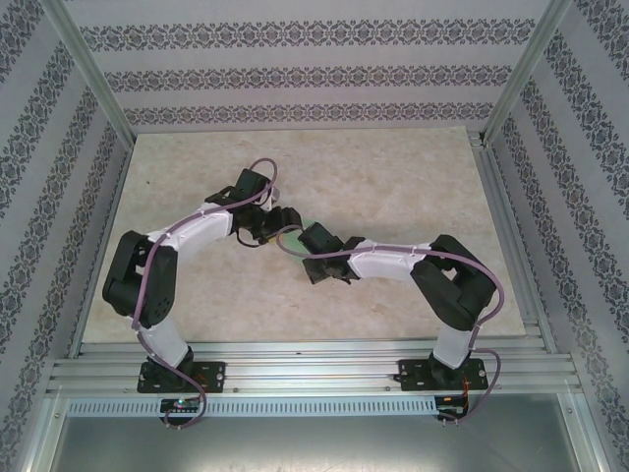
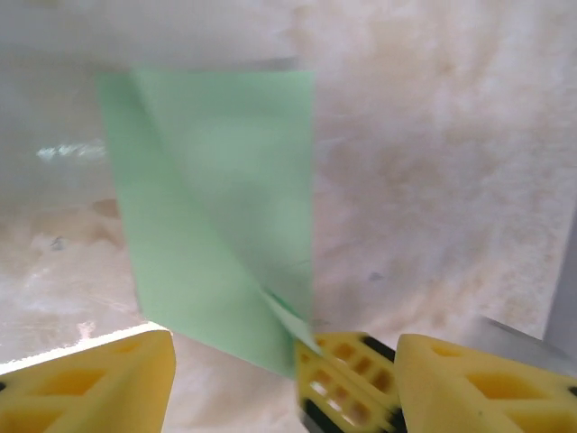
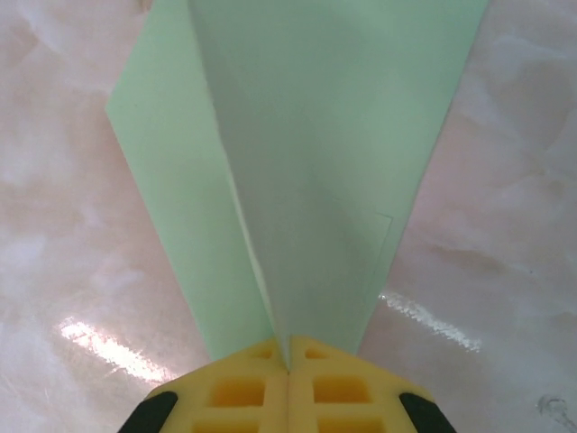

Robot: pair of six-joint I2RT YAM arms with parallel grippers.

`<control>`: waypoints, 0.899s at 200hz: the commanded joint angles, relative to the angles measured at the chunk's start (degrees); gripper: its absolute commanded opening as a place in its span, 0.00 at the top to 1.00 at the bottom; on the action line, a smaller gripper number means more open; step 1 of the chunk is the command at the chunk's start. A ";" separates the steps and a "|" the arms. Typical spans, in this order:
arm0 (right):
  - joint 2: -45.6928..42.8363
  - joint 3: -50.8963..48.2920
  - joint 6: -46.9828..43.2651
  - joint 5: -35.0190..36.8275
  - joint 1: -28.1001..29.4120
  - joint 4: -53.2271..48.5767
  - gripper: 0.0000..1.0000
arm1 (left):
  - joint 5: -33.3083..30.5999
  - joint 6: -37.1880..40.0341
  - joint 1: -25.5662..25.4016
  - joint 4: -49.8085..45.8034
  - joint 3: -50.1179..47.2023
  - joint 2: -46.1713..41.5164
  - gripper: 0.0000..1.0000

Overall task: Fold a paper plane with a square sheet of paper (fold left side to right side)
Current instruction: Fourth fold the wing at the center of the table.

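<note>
Green paper plane [image 3: 306, 162], folded to a narrow point along a centre crease, sits near the middle of the pale marbled desk [image 3: 505, 180], its tip pinched between the closed yellow pads of the right end effector [image 3: 288, 361]. From the left wrist, the left end effector [image 2: 288, 356] stands wide open, one yellow finger on each side of that pinched tip.

No legible text, labels, brands, numbers or signs in any view.
</note>
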 commanded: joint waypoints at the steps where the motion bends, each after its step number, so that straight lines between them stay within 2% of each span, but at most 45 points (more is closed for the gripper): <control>1: -2.09 -3.02 2.66 -8.42 -1.95 5.57 0.97 | 0.80 1.34 -0.14 0.69 0.06 -3.70 0.30; 24: -3.20 -5.75 4.67 -12.77 -4.17 9.05 0.98 | 1.57 -0.72 -0.07 5.30 -4.10 -4.53 0.31; 65: -4.10 -9.00 7.46 -19.23 -7.73 13.92 0.97 | 5.34 -2.32 -1.95 11.06 -7.13 -1.25 0.49; 133: -4.00 -10.54 10.02 -23.62 -10.08 17.94 0.97 | 5.37 -2.67 -4.93 13.00 -4.69 7.01 0.69; 180: -3.62 -11.16 11.44 -25.70 -11.37 19.70 0.95 | 5.05 -3.10 -5.39 14.06 -4.11 11.48 0.73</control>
